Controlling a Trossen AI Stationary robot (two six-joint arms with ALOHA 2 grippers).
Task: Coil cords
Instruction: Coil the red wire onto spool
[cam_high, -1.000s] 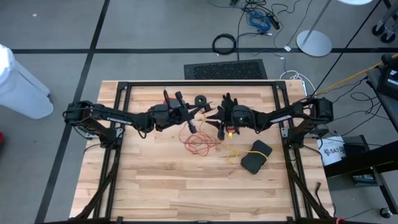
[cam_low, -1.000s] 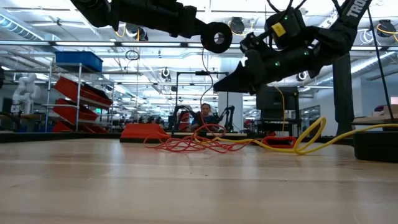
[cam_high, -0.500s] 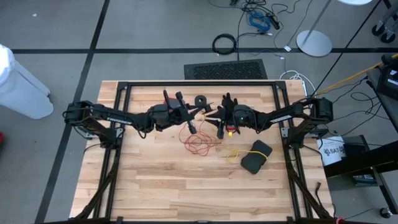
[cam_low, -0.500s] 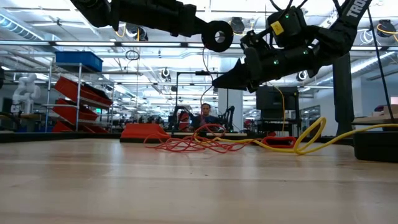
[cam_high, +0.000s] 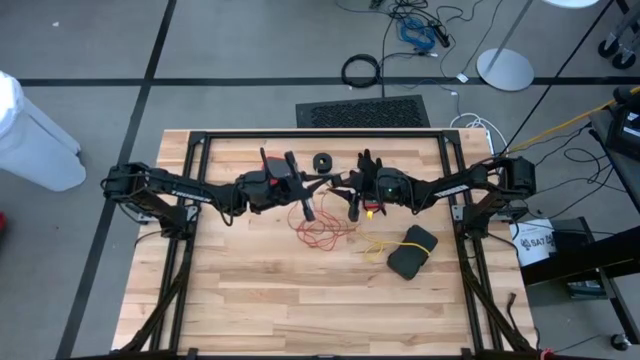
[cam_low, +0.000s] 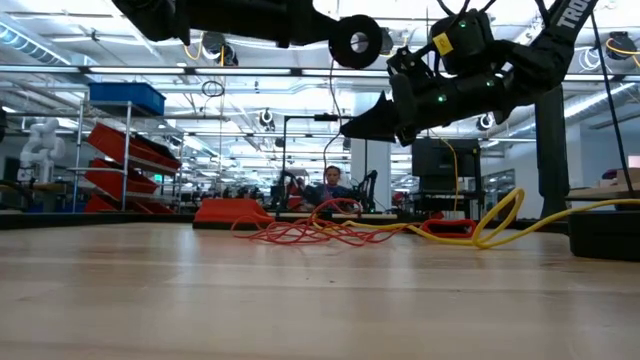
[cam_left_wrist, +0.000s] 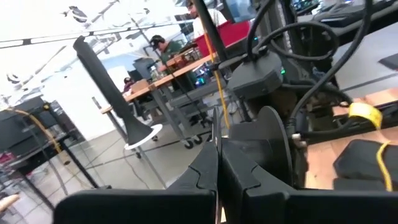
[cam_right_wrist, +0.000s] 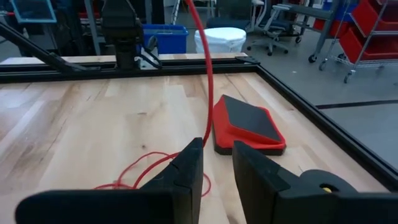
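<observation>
Above the wooden worktop (cam_high: 250, 290), the left end effector (cam_high: 322, 180) pinches shut on the thin red-orange cord (cam_high: 318, 230), its small black reel (cam_low: 356, 42) raised beside it. The right end effector (cam_high: 345, 184), fingers slightly parted, straddles the same strand (cam_right_wrist: 208, 93). The yellow cord (cam_high: 375, 245) lies beside a black pouch (cam_high: 412, 250). Light and limp, the wire likely snags; gripping near the reel looks safest. Since a second ago, the reel has hardly moved.

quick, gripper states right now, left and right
left gripper: shut, with the small black reel of the red-orange cord at its fingertips, raised above the table.
right gripper: fingers apart, red-orange cord running between them.
</observation>
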